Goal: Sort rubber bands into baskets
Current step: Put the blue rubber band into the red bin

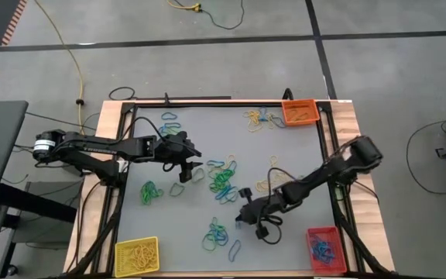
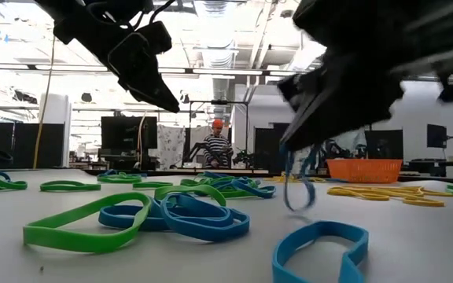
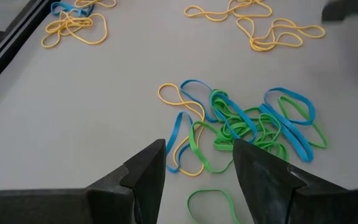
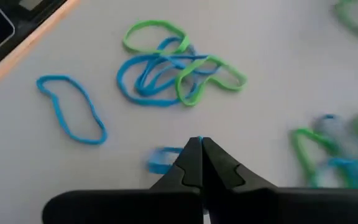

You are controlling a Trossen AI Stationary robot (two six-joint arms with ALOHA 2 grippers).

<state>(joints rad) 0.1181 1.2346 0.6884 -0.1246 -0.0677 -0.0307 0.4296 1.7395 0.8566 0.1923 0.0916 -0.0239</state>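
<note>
At the bottom of the high view sit two of the baskets: the yellow basket point(image 1: 136, 255) in the lower left corner of the table point(image 1: 176, 225), the red basket point(image 1: 324, 246) in the lower right, with blue bands lying in it. Just above them, low centre, the right gripper point(image 1: 243, 218) hangs over the grey top with its fingers pressed together, pinching a blue rubber band point(image 2: 297, 182) that dangles in the low view. A blue-and-green cluster point(image 1: 216, 235) lies beside it, toward the bottom, and a lone blue loop point(image 1: 235, 249) lies a little lower.

Farther up, mid-frame left of centre, the left gripper point(image 1: 185, 172) hovers with its fingers spread and nothing between them, next to a big tangle of green and blue bands point(image 1: 223, 177). A small green bunch point(image 1: 149, 191) rests to the left.

At the top right stands the orange basket point(image 1: 300, 112), with yellow bands point(image 1: 255, 118) scattered just left of it.
</note>
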